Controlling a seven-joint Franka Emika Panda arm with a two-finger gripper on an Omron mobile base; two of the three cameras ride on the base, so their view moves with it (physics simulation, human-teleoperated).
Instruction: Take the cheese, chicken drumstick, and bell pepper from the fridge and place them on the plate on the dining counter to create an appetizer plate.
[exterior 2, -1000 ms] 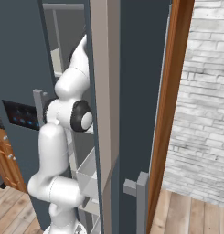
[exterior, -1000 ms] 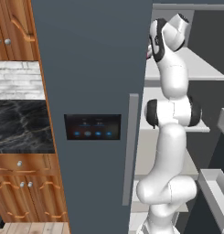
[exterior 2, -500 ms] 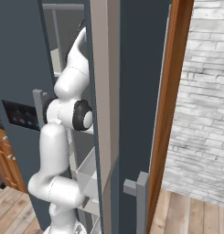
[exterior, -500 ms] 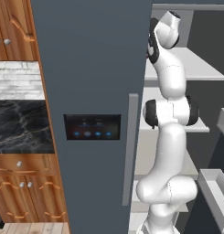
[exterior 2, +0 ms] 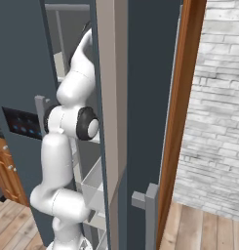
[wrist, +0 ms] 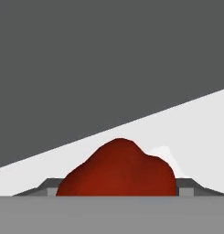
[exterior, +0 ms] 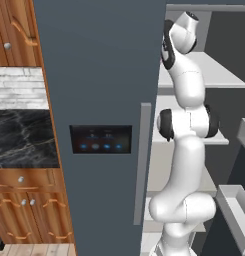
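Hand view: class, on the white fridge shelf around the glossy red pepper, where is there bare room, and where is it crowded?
Bare white shelf opens beyond and to the right of the glossy red bell pepper, running up to the dark grey back wall. A narrower bare strip lies to its left. It is crowded at the bottom, where the pepper sits between the dark finger tips.

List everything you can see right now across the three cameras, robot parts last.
bell pepper: one, glossy red, low centre of the hand view, on a white fridge shelf.
fridge: one, slate-grey, door open, white shelves inside to the right in the left base view.
fridge handle: one, grey, vertical, beside the control panel.
control panel: one, black with blue lights, on the fridge front.
wooden cabinets: brown, left of the fridge.
marble worktop: one, black with white veins, above the drawers.
brick wall: white-grey, right of the right base view.
arm: one, white, reaching into the fridge.
tool: dark tips flank the pepper; grip unclear.
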